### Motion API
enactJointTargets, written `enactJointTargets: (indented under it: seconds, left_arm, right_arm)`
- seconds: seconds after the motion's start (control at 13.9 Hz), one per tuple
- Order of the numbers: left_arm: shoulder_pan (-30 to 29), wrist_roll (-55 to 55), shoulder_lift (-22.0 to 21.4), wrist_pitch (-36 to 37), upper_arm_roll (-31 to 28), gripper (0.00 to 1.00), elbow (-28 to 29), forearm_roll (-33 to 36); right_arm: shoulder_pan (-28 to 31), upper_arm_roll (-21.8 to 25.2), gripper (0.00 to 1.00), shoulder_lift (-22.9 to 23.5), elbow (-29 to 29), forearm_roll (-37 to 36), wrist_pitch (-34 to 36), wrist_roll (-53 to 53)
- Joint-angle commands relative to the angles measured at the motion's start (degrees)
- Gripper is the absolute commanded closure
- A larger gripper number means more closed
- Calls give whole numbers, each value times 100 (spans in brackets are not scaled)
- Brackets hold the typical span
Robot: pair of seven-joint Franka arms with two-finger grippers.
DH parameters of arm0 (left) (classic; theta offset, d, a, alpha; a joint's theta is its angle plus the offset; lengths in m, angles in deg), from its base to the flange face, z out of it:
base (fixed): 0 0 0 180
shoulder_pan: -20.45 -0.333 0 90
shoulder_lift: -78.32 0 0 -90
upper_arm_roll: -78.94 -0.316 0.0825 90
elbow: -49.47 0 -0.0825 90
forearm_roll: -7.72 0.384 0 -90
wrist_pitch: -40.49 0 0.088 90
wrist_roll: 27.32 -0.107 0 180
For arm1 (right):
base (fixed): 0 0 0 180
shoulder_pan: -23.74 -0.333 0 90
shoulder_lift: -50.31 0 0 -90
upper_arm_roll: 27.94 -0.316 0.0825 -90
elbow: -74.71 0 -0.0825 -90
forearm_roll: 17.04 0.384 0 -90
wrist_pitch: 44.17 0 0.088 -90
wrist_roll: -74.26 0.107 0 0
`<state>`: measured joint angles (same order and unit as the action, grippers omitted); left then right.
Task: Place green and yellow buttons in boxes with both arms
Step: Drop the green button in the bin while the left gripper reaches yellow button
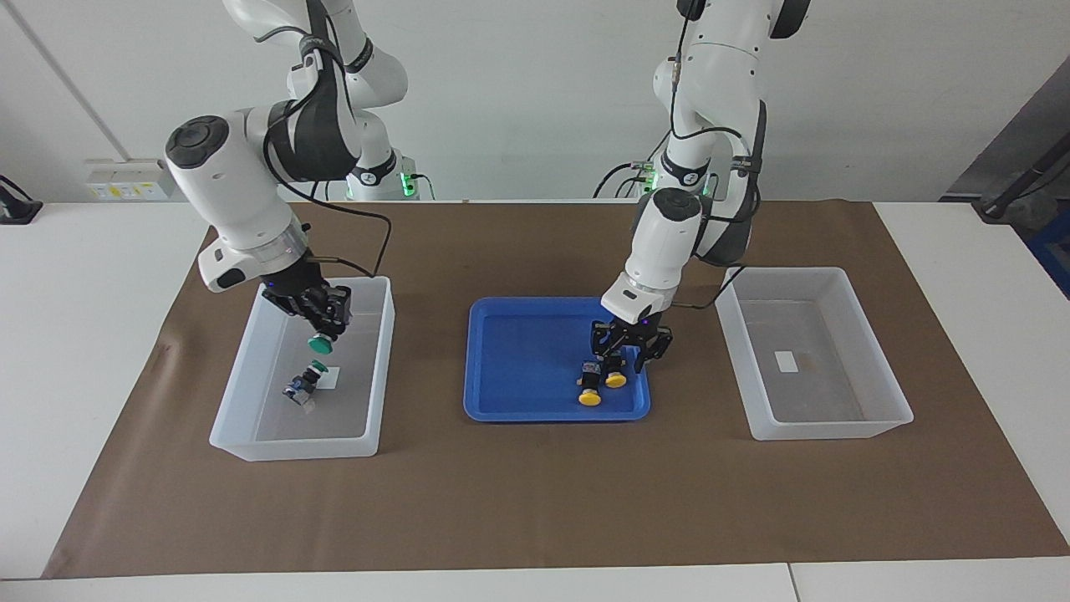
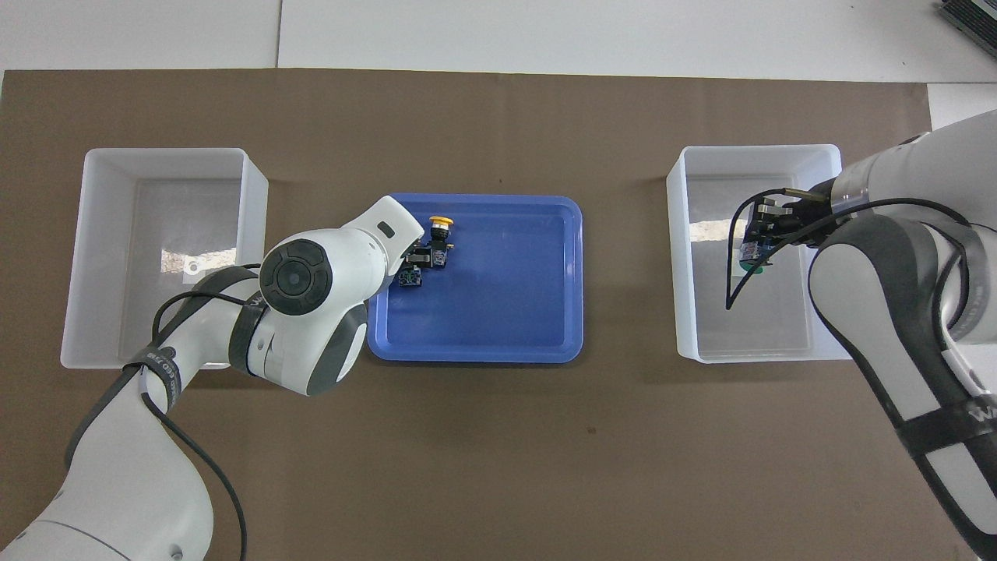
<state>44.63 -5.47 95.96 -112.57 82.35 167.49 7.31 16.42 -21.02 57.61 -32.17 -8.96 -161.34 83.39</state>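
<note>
Brown mat covers the white table. Facing view: right gripper, clamped on a green button, hangs over the box holding another green button. Left gripper is down over two yellow buttons in the blue tray; its closure I cannot tell. Overhead view: second box sits beside the left gripper.

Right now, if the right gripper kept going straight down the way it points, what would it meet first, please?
Probably the green button already lying in the box. The right gripper, shut on a green button, hangs over that box and points down at it, though depth is hard to judge.
</note>
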Motion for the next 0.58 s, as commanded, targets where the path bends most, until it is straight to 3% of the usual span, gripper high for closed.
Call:
enactJointTargets:
  seconds: [0.0,0.29,0.36,0.5]
  left_arm:
    - [237,196,-129,-84,-94,41,335,-38]
    - [316,311,-181,-75,-121,46,520,-30]
    - [316,303,-182,-23,-138,46,520,-12]
    - [298,303,-190,74,-164,46,511,14]
  right_arm:
    - [81,-95,100,34,-613,-62,-733,-261]
    - [73,-103,100,228,-922,17,-1202,-209]
    - [64,-103,90,246,-992,18,-1281,-209]
    - [81,-103,50,316,-1037,18,-1334,-227]
